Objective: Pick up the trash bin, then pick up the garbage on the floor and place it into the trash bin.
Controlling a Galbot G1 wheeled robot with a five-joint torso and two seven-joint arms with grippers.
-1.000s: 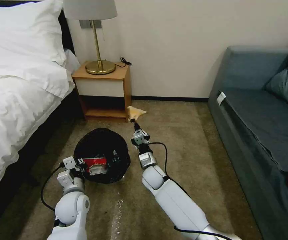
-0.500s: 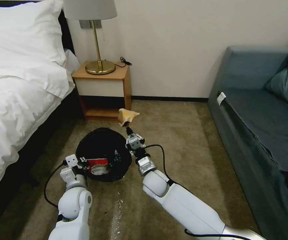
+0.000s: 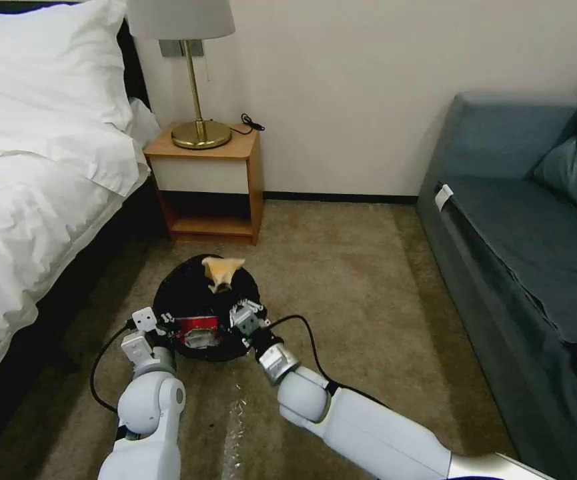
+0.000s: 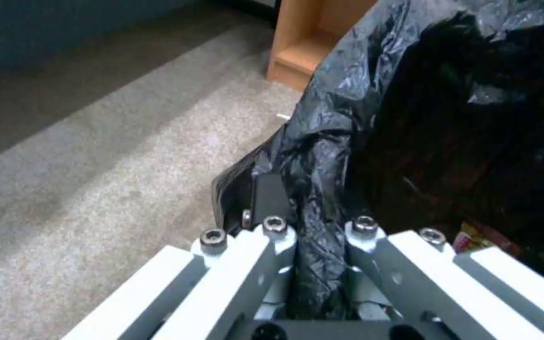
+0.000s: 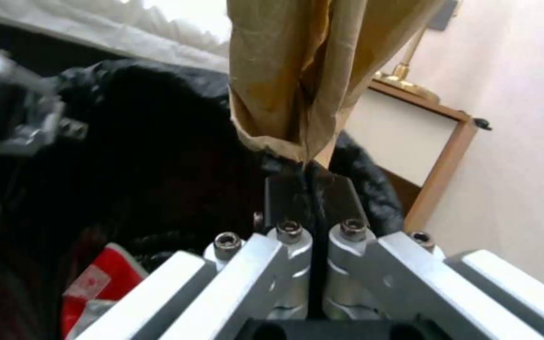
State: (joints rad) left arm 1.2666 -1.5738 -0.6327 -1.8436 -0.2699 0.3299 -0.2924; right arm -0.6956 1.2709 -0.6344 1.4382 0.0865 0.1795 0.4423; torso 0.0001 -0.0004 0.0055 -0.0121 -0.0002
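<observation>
Right gripper [image 3: 223, 291] jaws are pinching the tan paper bag [image 3: 221, 269] over the trash bin [image 3: 188, 293]; left gripper [image 3: 166, 325] jaws are clamping its rim.

I am looking down at tan carpet [image 3: 368, 280] running to a cream wall [image 3: 368, 87] with a dark baseboard [image 3: 341, 198]. A bed [image 3: 28, 200] with white linen and pillow [image 3: 41, 73] is sitting along my left. A wooden nightstand [image 3: 205, 183] is standing against the wall, carrying a brass lamp [image 3: 195, 80] with a pale shade. A blue-grey sofa [image 3: 528, 233] is lining the right side.
</observation>
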